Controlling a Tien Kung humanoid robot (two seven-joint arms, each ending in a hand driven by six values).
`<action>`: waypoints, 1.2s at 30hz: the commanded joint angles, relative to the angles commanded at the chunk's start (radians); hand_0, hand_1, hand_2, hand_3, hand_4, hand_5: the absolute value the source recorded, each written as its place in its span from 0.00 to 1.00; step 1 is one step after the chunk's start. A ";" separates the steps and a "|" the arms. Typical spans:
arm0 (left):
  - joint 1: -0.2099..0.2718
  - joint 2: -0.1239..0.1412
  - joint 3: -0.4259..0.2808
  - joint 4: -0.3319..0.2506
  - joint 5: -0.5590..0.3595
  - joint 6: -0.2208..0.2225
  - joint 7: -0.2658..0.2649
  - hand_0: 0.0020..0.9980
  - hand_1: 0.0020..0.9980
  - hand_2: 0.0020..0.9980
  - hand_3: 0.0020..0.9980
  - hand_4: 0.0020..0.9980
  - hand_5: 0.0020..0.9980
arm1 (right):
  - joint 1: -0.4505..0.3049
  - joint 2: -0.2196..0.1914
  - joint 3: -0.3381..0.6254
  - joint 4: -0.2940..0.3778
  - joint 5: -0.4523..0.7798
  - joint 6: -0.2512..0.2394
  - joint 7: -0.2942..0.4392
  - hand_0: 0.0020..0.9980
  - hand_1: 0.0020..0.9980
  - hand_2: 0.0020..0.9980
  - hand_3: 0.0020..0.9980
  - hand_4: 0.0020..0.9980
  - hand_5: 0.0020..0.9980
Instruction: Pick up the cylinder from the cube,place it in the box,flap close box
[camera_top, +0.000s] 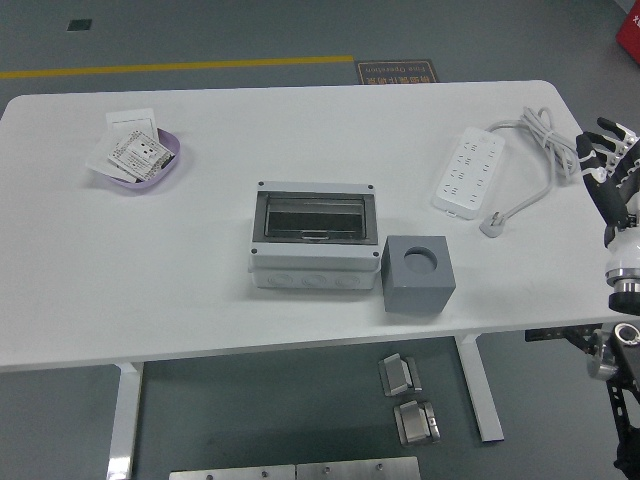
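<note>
I'm seeing nothing done yet: the cylinder (420, 262) is sitting in the cube (418, 274) beside the box (315, 240), my right hand (603, 160) hanging relaxed, empty, at the table's edge

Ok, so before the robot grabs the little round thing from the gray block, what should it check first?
1. Cylinder sits in the top of the cube: ok.
2. Nothing lies on top of the cylinder: ok.
3. Right hand holds nothing, fingers spread: ok.
4. Right hand near the cube: not ok, it hovers at the table's right edge, beyond the power strip.
5. Box beside the cube, on its left: ok.
6. Box flap open to take the cylinder: cannot tell, a clear cover may lie over it.
</note>
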 joint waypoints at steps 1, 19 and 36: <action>0.000 -0.001 0.001 0.000 -0.002 0.000 0.001 0.65 0.66 0.56 0.67 0.70 0.33 | 0.000 -0.001 -0.001 0.000 -0.001 0.000 0.000 0.74 0.64 0.69 0.75 0.93 0.54; -0.001 -0.007 -0.004 0.000 -0.006 -0.001 0.001 0.65 0.66 0.56 0.67 0.70 0.33 | -0.002 -0.006 -0.014 -0.009 0.012 -0.001 -0.001 0.74 0.64 0.69 0.75 0.92 0.54; 0.007 -0.003 -0.013 0.000 -0.015 0.006 0.011 0.64 0.66 0.56 0.67 0.70 0.33 | 0.002 -0.003 -0.039 -0.016 0.010 -0.003 -0.002 0.74 0.64 0.69 0.75 0.92 0.53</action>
